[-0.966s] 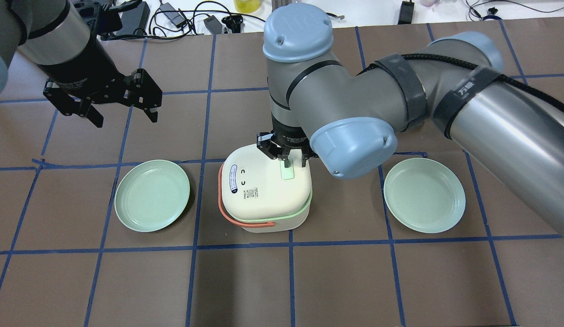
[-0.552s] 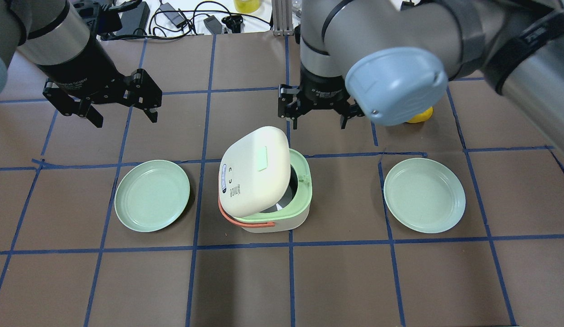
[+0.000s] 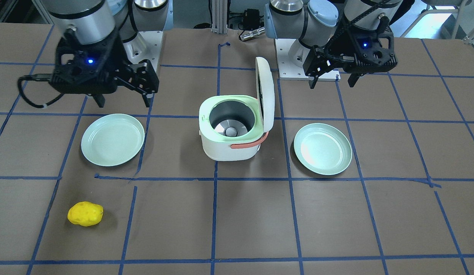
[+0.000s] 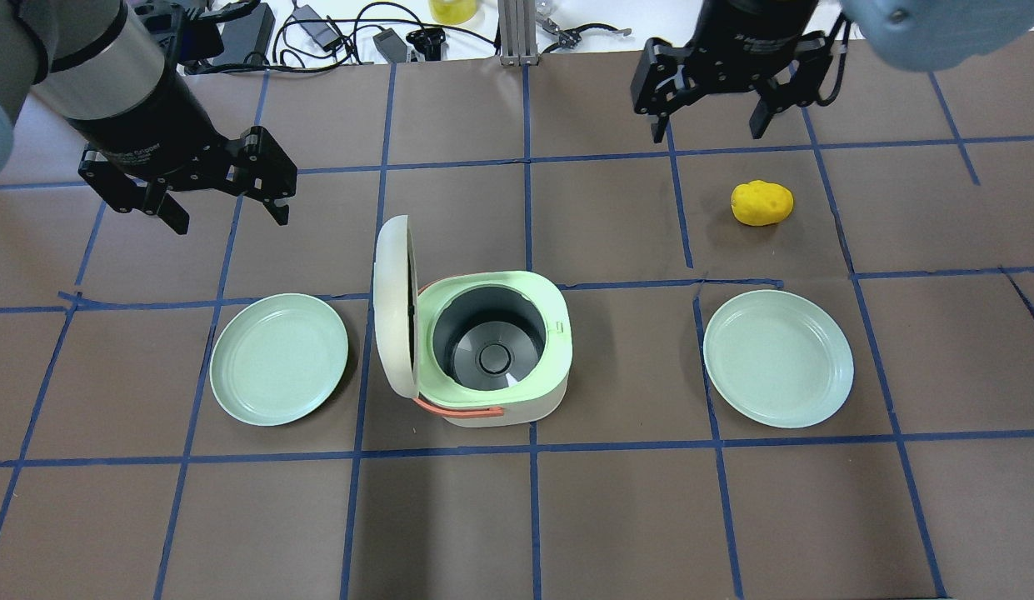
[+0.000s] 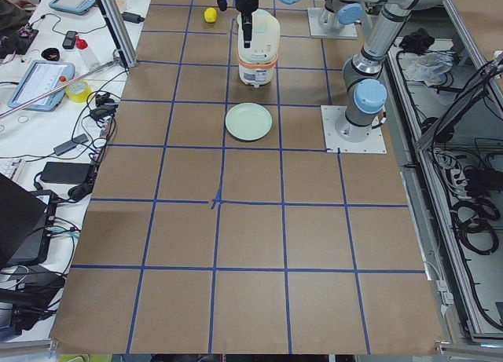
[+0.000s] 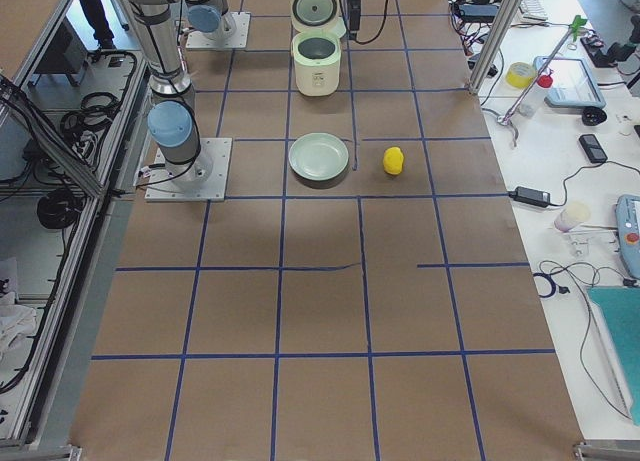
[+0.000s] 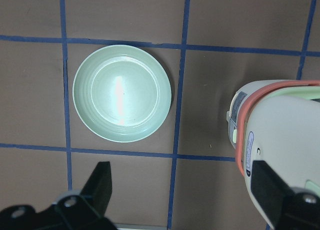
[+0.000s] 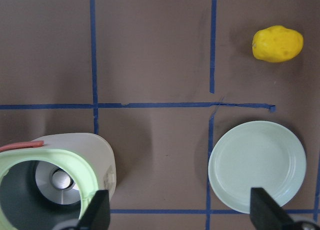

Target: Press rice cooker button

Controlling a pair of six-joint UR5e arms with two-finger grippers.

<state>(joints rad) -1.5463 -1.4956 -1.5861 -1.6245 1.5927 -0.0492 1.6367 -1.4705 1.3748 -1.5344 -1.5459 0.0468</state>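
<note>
Plainly past the press, judging from the front: find the rice cooker [image 3: 229,133] at the middle of the worktop [image 3: 252,229] with its lid [image 3: 265,91] standing upright on the hinge side and the grey pot [image 3: 221,110] bare inside. Cannot make out the button itself. Note the right hand [image 3: 122,100] hanging high on the side of the right-side plate [image 3: 112,139], spread wide and holding nothing. Likewise the left hand [image 3: 332,82], wide open and empty, high on the side of the left-side plate [image 3: 322,149]. Probably held high and back to leave the lid room to swing. Spot a yellow toy potato [image 3: 85,214] alone toward the near corner.

Overhead next: see the lid edge-on between the pot and the left-side plate, with both hands pointing straight down, wrists vertical, well clear of the cooker.

From the left end, catch only a small cooker far off, with the lid's outer face toward the camera, partly behind the dark left hand. From the right end, look past plate and potato into the open pot. Too small in either to judge the hands.

Through the left wrist, look straight down on the left-side plate, with the lid's shell and orange handle [image 7: 239,130] at the right edge and two fingertips [image 7: 102,182] low in the corners, far apart. Through the right wrist, same downward pose: cooker mouth lower left, right-side plate lower right, potato upper right, fingertips [image 8: 97,210] wide with nothing between.
</note>
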